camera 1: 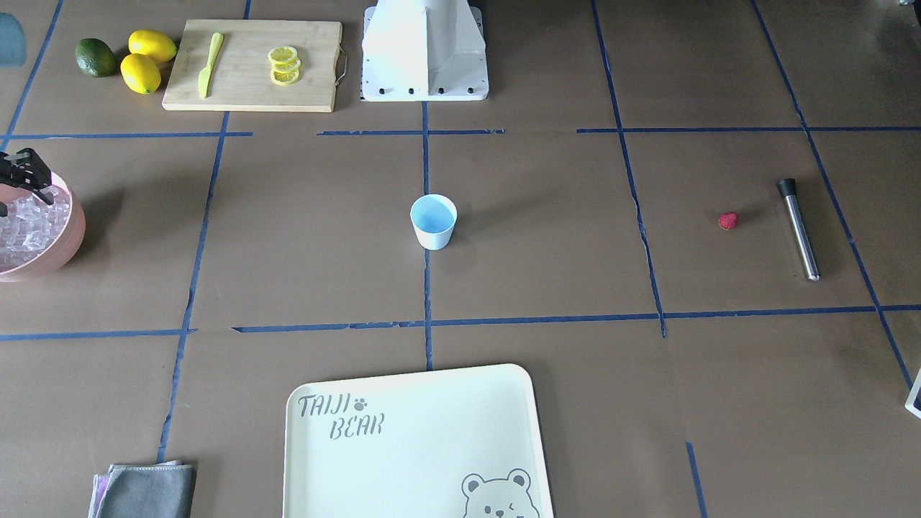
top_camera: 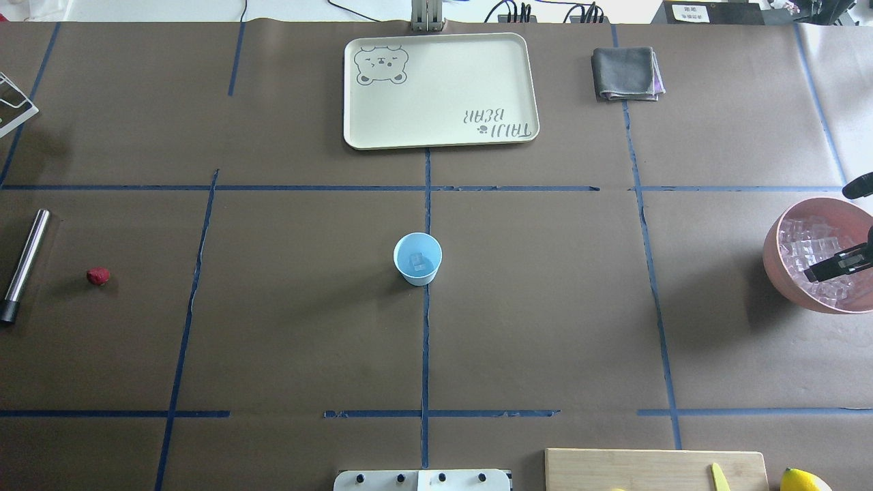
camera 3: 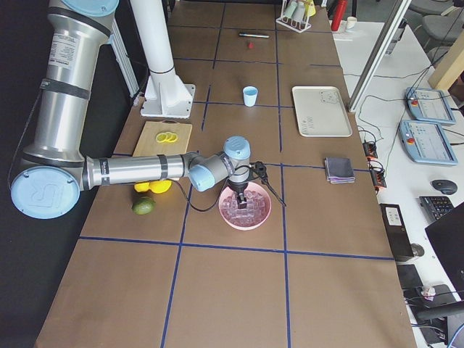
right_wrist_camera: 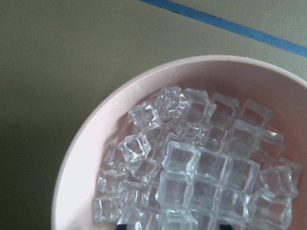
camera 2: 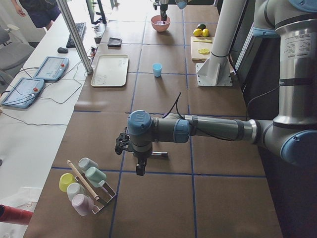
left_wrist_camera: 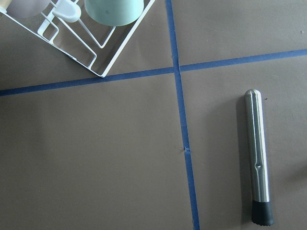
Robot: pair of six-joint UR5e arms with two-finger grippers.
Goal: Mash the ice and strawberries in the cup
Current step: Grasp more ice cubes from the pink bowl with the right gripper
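Observation:
The light-blue cup (top_camera: 417, 258) stands upright at the table's middle, with one ice cube (top_camera: 417, 260) inside; it also shows in the front view (camera 1: 433, 221). The strawberry (top_camera: 98, 275) lies on the table far left, beside a steel muddler (top_camera: 24, 264). More ice (right_wrist_camera: 201, 167) fills the pink bowl (top_camera: 774, 252) at the far right. My right gripper (top_camera: 822, 269) hangs just over that ice, jaws apart, holding nothing. My left gripper (camera 2: 140, 168) hovers above the muddler (left_wrist_camera: 257, 163), wide open.
A cream tray (top_camera: 436, 136) and a grey cloth (top_camera: 626, 73) lie at the far side. A cutting board (camera 1: 252, 90) with lemon slices and a knife, two lemons (camera 1: 147, 61) and an avocado (camera 1: 96, 57) sit by the robot base. A cup rack (camera 2: 86, 186) stands far left.

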